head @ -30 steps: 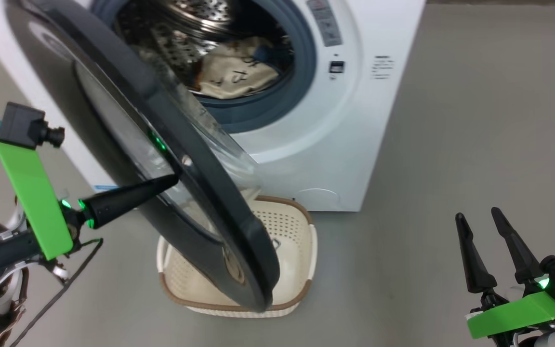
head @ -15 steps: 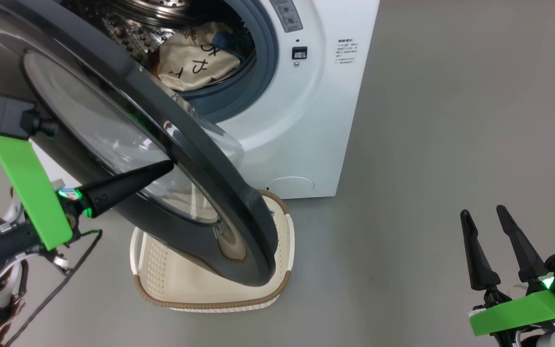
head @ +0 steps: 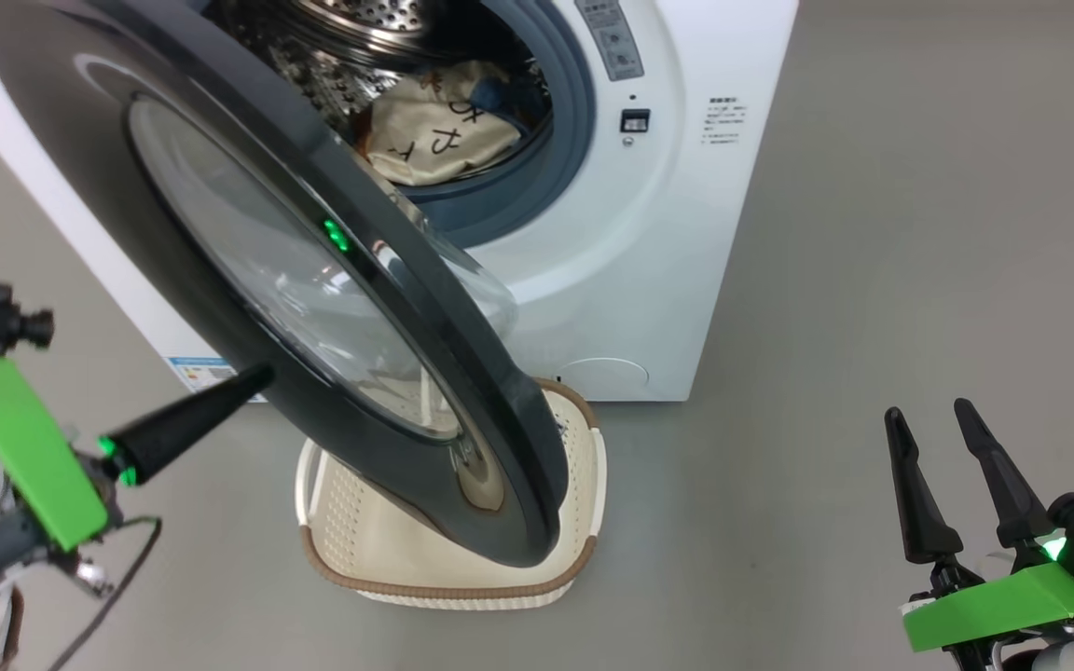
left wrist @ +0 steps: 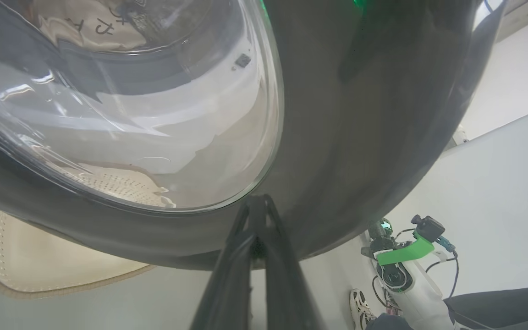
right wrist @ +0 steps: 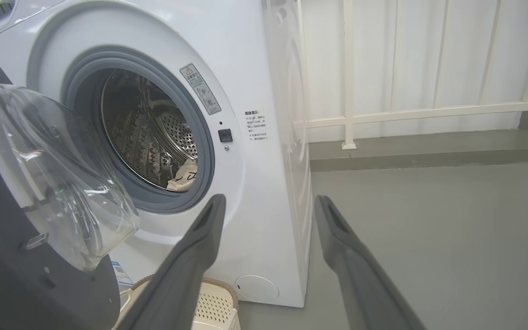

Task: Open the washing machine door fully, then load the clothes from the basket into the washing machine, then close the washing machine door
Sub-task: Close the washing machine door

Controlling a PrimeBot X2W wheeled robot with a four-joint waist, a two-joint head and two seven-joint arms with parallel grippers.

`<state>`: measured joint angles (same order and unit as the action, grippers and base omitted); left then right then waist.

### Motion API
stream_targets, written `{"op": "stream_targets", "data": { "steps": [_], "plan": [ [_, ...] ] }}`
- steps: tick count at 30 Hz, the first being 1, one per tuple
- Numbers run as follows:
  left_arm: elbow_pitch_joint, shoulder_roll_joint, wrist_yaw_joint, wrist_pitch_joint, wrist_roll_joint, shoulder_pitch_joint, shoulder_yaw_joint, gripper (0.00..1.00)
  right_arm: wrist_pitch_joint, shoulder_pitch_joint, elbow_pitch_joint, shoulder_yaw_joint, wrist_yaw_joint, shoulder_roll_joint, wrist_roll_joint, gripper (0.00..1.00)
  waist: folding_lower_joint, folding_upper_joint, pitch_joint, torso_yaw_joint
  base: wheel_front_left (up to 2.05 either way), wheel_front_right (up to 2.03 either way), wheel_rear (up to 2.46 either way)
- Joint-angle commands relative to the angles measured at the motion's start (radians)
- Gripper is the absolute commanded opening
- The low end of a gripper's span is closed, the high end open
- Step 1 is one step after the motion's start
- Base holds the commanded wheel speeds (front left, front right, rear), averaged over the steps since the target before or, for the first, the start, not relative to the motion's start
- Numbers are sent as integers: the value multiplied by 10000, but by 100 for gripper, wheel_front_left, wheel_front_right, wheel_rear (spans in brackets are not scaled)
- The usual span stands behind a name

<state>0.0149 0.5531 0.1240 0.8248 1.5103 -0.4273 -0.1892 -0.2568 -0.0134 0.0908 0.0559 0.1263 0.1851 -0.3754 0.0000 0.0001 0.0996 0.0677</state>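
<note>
The washing machine stands with its door swung partway out, black rim and glass bowl hanging over the basket. The basket's visible part holds nothing. The clothes, cream cloth with black marks and a bit of blue, lie in the steel drum; they also show as clothes through the opening. My left gripper is shut, its tip at the lower outer rim of the door; the left wrist view shows the left gripper pointing straight at that rim. My right gripper is open and holds nothing, far right of the machine.
Grey floor spreads to the right of the machine. A white railing runs along the wall behind. A person's shoe shows beyond the door. A black cable hangs under my left wrist.
The head camera has shifted. My left gripper's tip has slid a little down and left along the door's rim. The right gripper keeps its pose.
</note>
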Motion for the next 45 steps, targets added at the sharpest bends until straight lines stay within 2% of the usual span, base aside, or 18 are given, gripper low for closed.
{"op": "stream_targets", "data": {
  "steps": [1,5,6,8,9,10,11,12,23,31,39,45],
  "plan": [
    [-295,526,67,-145,-114,-91,533,1,-49,-49,-236,183,44,128,45,100,0,-1,-95,124,0,0,0],
    [-243,593,67,-825,-254,479,621,39,-49,20,-232,207,44,116,54,100,0,-1,-205,233,0,0,0],
    [-215,603,67,-1015,-297,616,637,44,-49,25,-230,216,44,120,52,100,0,-1,-222,250,0,0,0],
    [-156,622,67,-1384,-383,919,618,49,-49,44,-220,228,44,127,46,100,0,-1,-273,281,0,0,0],
    [-110,624,67,-1604,-434,1072,615,63,-49,54,-217,232,44,129,44,100,0,-1,-296,293,0,0,0],
    [-74,622,67,-1814,-474,1224,598,84,-49,66,-212,240,44,131,42,100,0,-1,-319,300,0,0,0],
    [-49,613,67,-2040,-513,1370,581,94,-49,77,-210,242,44,132,40,100,0,-1,-333,305,0,0,0],
    [-23,593,67,-2294,-563,1512,565,100,-49,87,-209,245,44,131,40,100,0,-1,-351,306,0,0,0],
    [930,419,67,-5572,-1386,2431,-243,100,-49,190,-178,279,44,105,24,100,0,-1,-515,164,0,0,0],
    [1820,454,67,-7767,-1529,2563,-1216,100,-49,289,-157,262,44,79,-11,100,0,-1,-649,5,0,0,0],
    [2759,660,67,-10207,-2500,2344,-2673,100,-49,411,-144,221,44,56,-22,100,0,-1,-738,-166,0,0,0],
    [3389,530,67,-10817,-3357,2021,-3255,100,-49,507,-138,127,44,47,-45,100,0,-1,-754,-198,0,0,0]
  ]
}}
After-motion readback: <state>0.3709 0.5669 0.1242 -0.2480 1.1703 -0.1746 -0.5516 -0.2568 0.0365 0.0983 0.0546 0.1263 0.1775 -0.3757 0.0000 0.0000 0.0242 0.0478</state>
